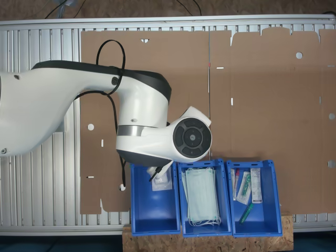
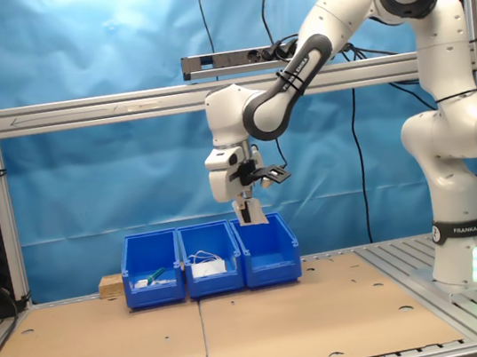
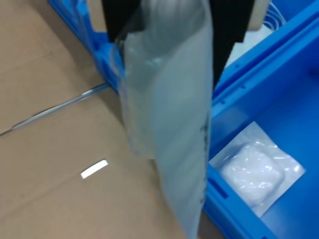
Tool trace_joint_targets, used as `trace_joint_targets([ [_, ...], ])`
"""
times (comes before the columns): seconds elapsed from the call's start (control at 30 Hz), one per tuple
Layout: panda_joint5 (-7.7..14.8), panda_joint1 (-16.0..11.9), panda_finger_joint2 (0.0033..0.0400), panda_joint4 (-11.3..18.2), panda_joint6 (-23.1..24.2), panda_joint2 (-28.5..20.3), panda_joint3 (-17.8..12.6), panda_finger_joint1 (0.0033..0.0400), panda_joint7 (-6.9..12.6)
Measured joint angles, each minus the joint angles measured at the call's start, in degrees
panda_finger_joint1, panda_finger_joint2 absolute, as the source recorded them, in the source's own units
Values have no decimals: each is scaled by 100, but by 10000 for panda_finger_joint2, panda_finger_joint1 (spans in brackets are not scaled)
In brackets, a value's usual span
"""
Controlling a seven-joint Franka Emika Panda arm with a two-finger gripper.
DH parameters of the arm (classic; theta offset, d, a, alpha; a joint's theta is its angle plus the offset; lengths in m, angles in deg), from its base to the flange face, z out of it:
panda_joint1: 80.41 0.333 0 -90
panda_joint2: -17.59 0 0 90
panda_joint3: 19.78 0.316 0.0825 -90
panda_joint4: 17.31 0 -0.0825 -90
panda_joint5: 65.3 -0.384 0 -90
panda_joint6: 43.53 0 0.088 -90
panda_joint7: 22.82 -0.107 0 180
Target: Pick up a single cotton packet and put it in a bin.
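Three bins (image 2: 269,248), one cotton packet (image 3: 167,114) held

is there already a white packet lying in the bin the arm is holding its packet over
Yes, in the wrist view a puffy white packet lies on the floor of the blue bin beside the held cotton packet.

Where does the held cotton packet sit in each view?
First exterior view: cotton packet, hidden beneath the arm's wrist, near the end bin.
Second exterior view: hanging just above that bin.
Wrist view: close up, before the bin's wall.
Shared landmark: the blue end bin.
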Motion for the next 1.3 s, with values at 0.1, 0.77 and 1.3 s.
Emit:
trace_joint_targets([
  [0.1, 145, -51, 56, 17, -34, -86, -120, 56, 0],
  [0.77, 553, -254, 56, 4, 32, -84, -1119, 56, 0],
  [1.3, 572, -270, 56, 2, 71, -30, -1253, 56, 0],
])
